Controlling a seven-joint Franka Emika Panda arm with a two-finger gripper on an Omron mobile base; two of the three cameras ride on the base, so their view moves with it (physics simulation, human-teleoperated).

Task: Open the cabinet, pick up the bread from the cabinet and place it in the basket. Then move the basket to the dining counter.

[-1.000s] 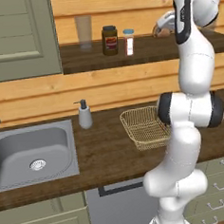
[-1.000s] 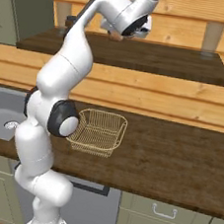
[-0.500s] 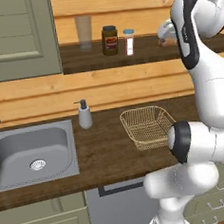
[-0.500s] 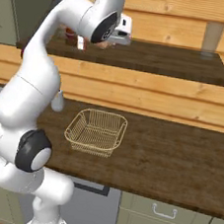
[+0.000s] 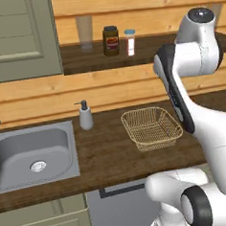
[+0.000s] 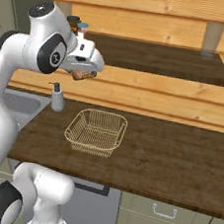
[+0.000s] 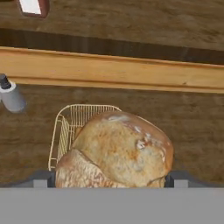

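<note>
Bread [image 7: 116,151]: brown roll, clamped between the wide-set jaws of your gripper [image 6: 81,74], held in the air above the worktop [image 6: 178,157]. Basket [image 6: 96,132]: golden wire mesh, resting on the worktop below the roll, toward 5 o'clock of it in your right base view. Soap dispenser [image 6: 57,97]: at the basket's 10 o'clock, well apart.

I see a crusty matt bread [image 7: 118,151]; a golden wire-mesh basket [image 5: 151,127]; a dark wood-grain worktop [image 6: 177,159]; a dull steel sink [image 5: 31,154].
</note>
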